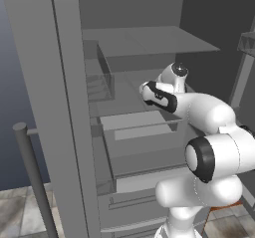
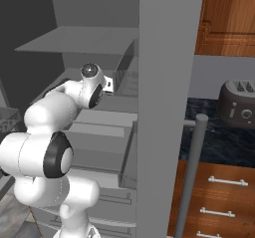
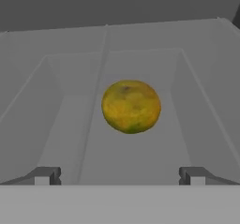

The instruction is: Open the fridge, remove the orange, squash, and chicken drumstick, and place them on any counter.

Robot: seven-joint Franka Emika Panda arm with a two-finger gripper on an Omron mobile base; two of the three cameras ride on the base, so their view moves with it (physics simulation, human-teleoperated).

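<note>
The orange (image 3: pixel 131 106) is seen straight ahead of the end effector (image 3: pixel 119 175), centred between wide-spread fingers, untouched, on a fridge (image 1: pixel 60 107) shelf.

2 base views look forward from behind the arm, sharing the open fridge (image 1: pixel 129 132) interior; hand view faces close onto a shelf.

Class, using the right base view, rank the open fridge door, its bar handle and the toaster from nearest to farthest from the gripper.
1. Fridge door: just to the right of the gripper.
2. Bar handle, on the door's outer side.
3. Toaster, on the counter beyond.
</note>
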